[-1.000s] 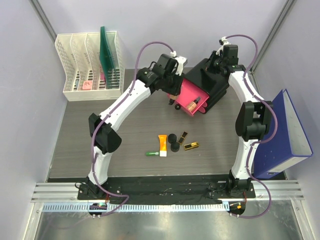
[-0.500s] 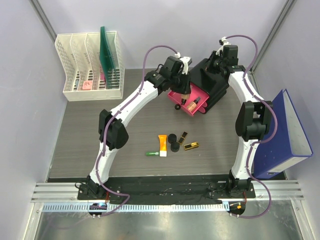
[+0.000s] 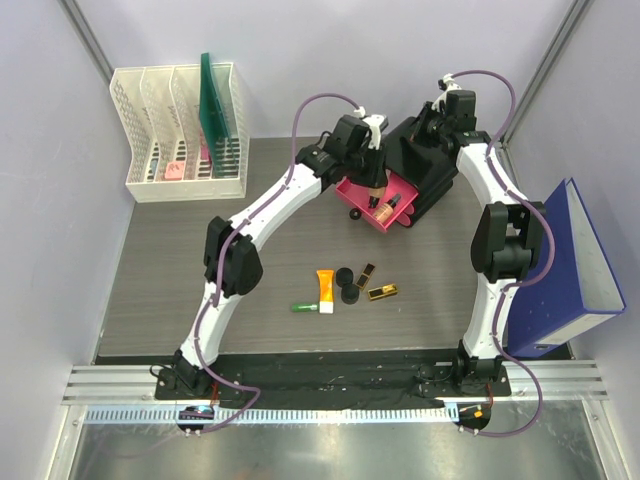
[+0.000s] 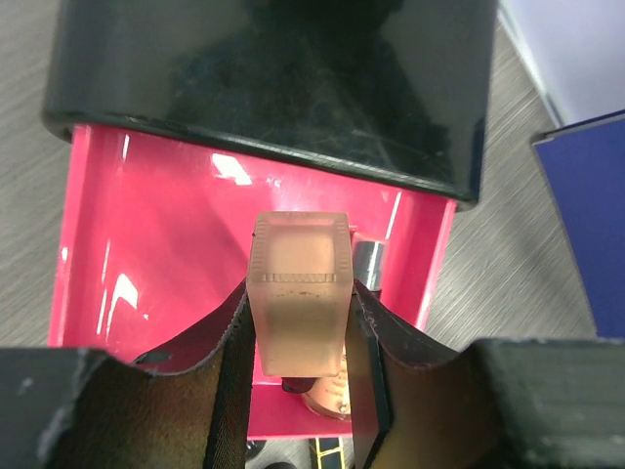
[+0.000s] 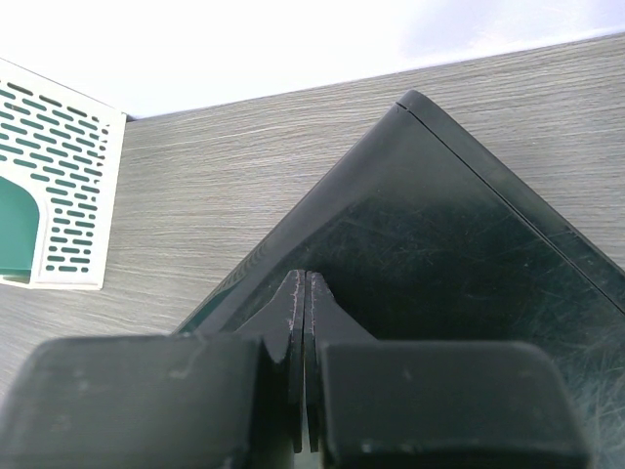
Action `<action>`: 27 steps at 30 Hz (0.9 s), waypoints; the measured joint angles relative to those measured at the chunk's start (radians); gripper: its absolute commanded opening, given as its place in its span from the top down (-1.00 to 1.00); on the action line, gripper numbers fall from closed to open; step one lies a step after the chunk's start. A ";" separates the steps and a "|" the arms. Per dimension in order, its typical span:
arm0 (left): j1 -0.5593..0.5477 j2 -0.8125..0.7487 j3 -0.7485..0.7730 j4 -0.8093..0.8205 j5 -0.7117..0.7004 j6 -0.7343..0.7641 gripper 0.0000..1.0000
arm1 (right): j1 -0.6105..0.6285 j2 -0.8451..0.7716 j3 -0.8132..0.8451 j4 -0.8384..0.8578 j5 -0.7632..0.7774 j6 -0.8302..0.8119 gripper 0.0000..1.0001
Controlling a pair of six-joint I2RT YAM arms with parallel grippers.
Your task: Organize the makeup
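Grey table (image 3: 180, 260) holds a black box (image 5: 439, 264) with its pink drawer (image 4: 146, 244) pulled out. Over the drawer, the left claw (image 3: 373, 188) pinches a beige bottle (image 4: 298, 283). The bottle's long side runs across the fingers, and its flat end pokes out above the tips. One side of the pink floor is bare. On the other side a second bottle (image 3: 388, 207) lies by the wall. Above the box, the right claw (image 5: 305, 283) is pressed together. A second ago the left claw was more to the left, at the drawer's edge.
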 measured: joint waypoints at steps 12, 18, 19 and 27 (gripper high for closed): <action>0.000 0.035 0.015 -0.003 0.014 0.002 -0.78 | 0.000 0.000 0.000 0.000 -0.001 0.001 0.98; 0.000 0.033 0.051 0.028 0.000 -0.002 -0.94 | 0.000 0.000 0.000 0.001 -0.002 0.002 0.98; 0.000 0.030 0.051 0.031 -0.006 -0.002 -0.95 | 0.000 0.000 0.000 0.001 -0.002 0.002 0.98; 0.026 -0.143 -0.063 -0.016 -0.104 -0.050 -0.84 | -0.001 0.000 0.000 0.001 -0.003 0.004 0.98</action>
